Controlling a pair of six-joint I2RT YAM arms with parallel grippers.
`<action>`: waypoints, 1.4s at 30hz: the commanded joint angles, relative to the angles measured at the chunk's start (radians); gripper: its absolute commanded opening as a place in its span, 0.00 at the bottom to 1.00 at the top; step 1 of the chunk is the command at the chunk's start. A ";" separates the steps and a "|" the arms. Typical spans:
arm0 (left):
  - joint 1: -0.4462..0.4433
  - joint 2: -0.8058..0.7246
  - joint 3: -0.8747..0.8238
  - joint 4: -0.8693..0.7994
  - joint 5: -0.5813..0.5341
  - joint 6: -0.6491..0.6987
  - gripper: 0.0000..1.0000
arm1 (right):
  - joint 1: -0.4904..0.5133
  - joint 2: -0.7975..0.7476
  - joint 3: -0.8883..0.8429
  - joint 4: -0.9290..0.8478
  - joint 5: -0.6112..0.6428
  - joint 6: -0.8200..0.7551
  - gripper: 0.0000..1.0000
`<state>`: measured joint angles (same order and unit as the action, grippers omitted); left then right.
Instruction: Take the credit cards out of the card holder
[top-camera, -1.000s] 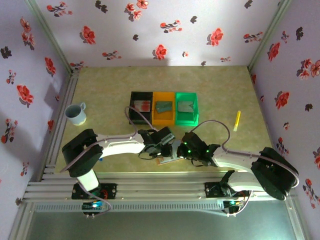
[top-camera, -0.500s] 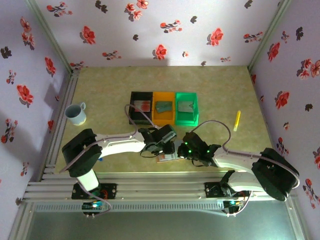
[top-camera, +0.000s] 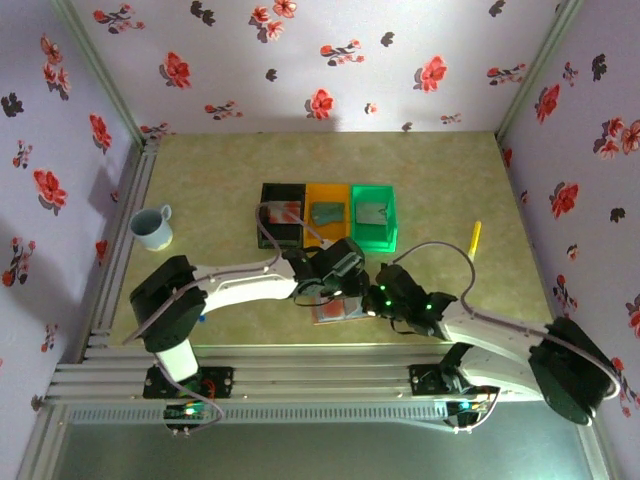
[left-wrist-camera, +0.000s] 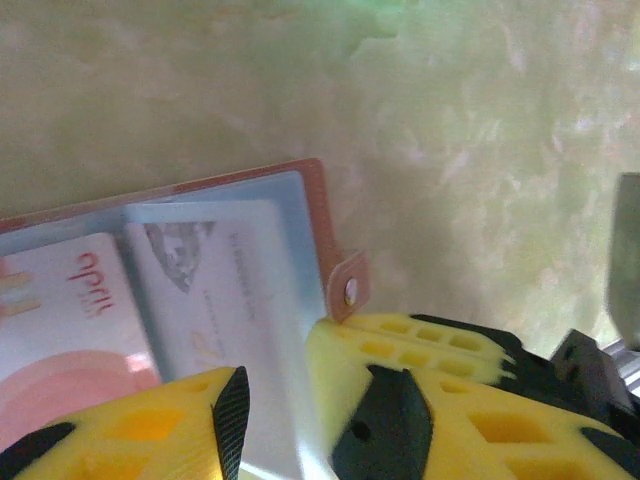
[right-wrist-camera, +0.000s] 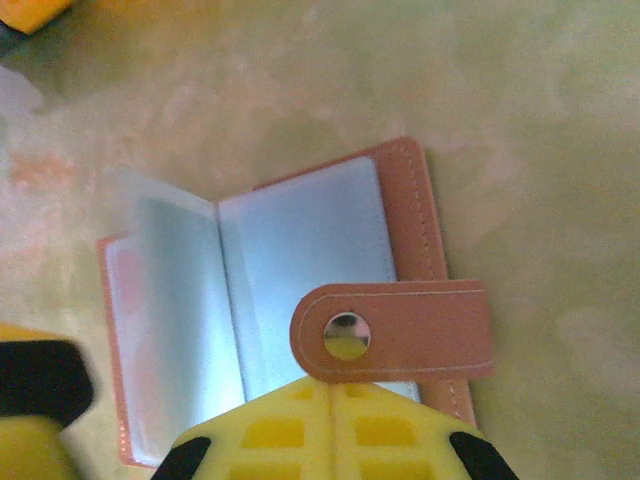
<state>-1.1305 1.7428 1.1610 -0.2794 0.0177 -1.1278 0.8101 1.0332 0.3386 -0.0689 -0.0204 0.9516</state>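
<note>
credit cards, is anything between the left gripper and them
Nothing loose does. The left gripper hangs open right over the open card holder, and the credit cards lie just ahead of it. Only the holder's clear sleeves seem to cover them. The snap strap lies off to one side, by the shut right gripper.

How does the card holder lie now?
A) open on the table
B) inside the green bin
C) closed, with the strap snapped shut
A: the card holder lies open on the table, its blue-grey sleeves showing and its strap unfastened.
</note>
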 joint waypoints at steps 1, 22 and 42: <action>-0.008 0.036 0.037 0.036 0.031 -0.023 0.46 | -0.024 -0.101 -0.022 -0.111 0.059 0.007 0.04; 0.054 -0.154 -0.281 0.234 0.045 -0.040 0.47 | -0.051 -0.109 0.009 -0.005 -0.080 0.014 0.05; 0.054 -0.141 -0.383 0.239 0.023 -0.079 0.47 | -0.044 -0.032 0.074 0.023 -0.071 0.063 0.02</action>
<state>-1.0771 1.6020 0.7952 -0.0563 0.0559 -1.1957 0.7639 0.9874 0.4007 -0.0948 -0.0788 0.9859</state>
